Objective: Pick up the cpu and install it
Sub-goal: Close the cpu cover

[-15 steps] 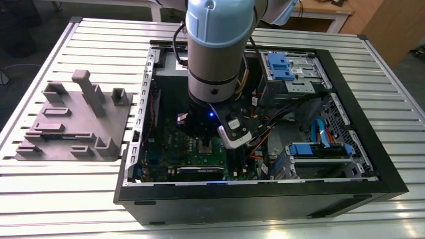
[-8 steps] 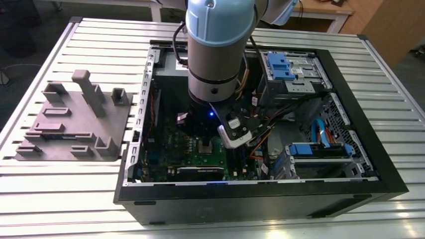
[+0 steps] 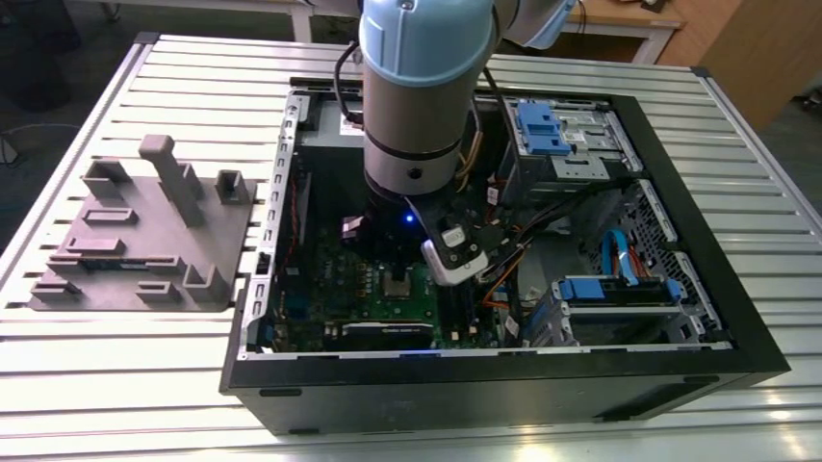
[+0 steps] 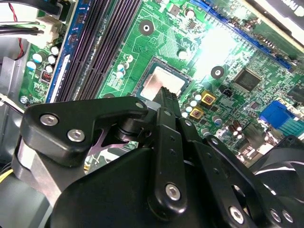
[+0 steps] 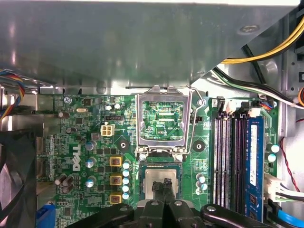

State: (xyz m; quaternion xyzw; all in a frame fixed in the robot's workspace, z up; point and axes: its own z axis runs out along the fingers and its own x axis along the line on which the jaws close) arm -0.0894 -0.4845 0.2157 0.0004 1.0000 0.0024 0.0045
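The cpu (image 5: 161,176) is a small silver-grey square lying flat in the socket of the green motherboard (image 5: 85,137); in the second wrist view the cpu (image 4: 164,80) shines under the light. My gripper (image 5: 162,187) hangs directly over it with its black fingers pressed together and nothing between them, the tips at or just above the chip's top. In the second wrist view the gripper (image 4: 166,91) comes down onto the chip's near edge. In the exterior view the arm (image 3: 418,115) reaches down into the open computer case (image 3: 514,375), over the motherboard (image 3: 385,308).
The socket's metal load plate (image 5: 161,118) stands flipped open behind the chip, its lever (image 5: 192,121) raised. Memory slots (image 5: 230,156) and cables (image 5: 266,52) run beside it. A grey fixture block (image 3: 141,231) sits on the slatted table at the exterior view's left. Blue drive brackets (image 3: 540,125) line the case.
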